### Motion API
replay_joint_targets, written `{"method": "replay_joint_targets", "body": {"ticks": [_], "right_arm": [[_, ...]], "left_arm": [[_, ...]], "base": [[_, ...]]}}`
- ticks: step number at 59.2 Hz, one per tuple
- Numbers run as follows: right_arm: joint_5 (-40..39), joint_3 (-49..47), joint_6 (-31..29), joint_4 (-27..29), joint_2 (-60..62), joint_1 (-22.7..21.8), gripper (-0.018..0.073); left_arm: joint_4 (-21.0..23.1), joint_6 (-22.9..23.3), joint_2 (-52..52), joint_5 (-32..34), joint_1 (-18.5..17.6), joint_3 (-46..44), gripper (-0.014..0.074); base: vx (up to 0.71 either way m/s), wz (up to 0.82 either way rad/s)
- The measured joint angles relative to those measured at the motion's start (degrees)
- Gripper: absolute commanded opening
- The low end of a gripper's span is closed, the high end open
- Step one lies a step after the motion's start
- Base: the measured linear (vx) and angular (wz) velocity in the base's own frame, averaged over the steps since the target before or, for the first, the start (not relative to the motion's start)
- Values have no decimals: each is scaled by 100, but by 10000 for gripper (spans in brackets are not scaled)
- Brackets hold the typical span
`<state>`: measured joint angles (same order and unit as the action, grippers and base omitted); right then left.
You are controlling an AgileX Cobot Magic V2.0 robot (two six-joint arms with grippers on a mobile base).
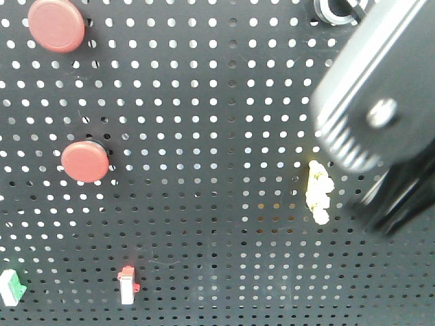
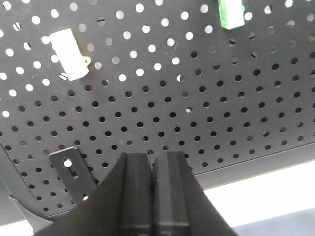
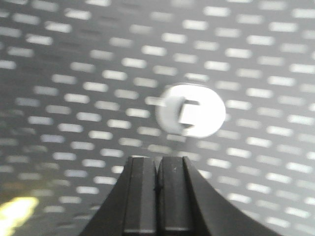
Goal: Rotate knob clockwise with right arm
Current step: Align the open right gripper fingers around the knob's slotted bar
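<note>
Pegboard panel (image 1: pixel 224 109) carries:
- 2 red push buttons: upper red button (image 1: pixel 56 25), lower red button (image 1: pixel 85 161).
- 1 yellow toggle (image 1: pixel 318 193).
- 2 small switches: red-trimmed switch (image 1: pixel 127 285), green-trimmed switch (image 1: pixel 12 286).
- 1 knob (image 1: pixel 333 9), at top edge, partly behind right arm (image 1: pixel 377 95).

Right gripper (image 3: pixel 157 160): fingers pressed together, empty; knob ahead of the tips, apart, blurred.

Left gripper (image 2: pixel 153 156): fingers pressed together, empty.

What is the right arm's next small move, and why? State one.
Probably open the right gripper: it is shut, while the knob sits apart ahead of it, slightly to the right, so nothing is gripped yet.
</note>
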<state>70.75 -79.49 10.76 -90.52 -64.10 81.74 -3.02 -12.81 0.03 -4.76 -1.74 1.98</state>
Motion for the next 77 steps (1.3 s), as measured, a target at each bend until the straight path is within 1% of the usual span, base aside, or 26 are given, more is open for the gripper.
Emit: {"method": "replay_joint_targets", "body": {"ticks": [6,11,28,38,47,56,61,68,77], "right_arm": [[17,0,188,-293,0,0,262],[22,-27,320,-365,0,0,291],[-5,-438,513,-406,0,0,294],[-352,-533,551,-385,41,0,294],[-625,-533,551,-149,42,-88,294],[-789,-533,631,144,4,-553,294],[-923,-533,644,310,-19,-900,294],[-1067,-533,671,771,-48,-1270,294],[-1453,-533,673,1133,-54,-1351,294]], "left_arm": [[0,0,0,0,0,0,-6],[0,0,0,0,0,0,-6],[0,0,0,0,0,0,-6],[0,0,0,0,0,0,-6],[0,0,0,0,0,0,-6],[0,0,0,0,0,0,-6],[0,0,0,0,0,0,-6],[0,0,0,0,0,0,-6],[0,0,0,0,0,0,-6]], "base": [[0,0],[0,0],[0,0],[0,0],[0,0],[0,0],[0,0],[0,0],[0,0]]}}
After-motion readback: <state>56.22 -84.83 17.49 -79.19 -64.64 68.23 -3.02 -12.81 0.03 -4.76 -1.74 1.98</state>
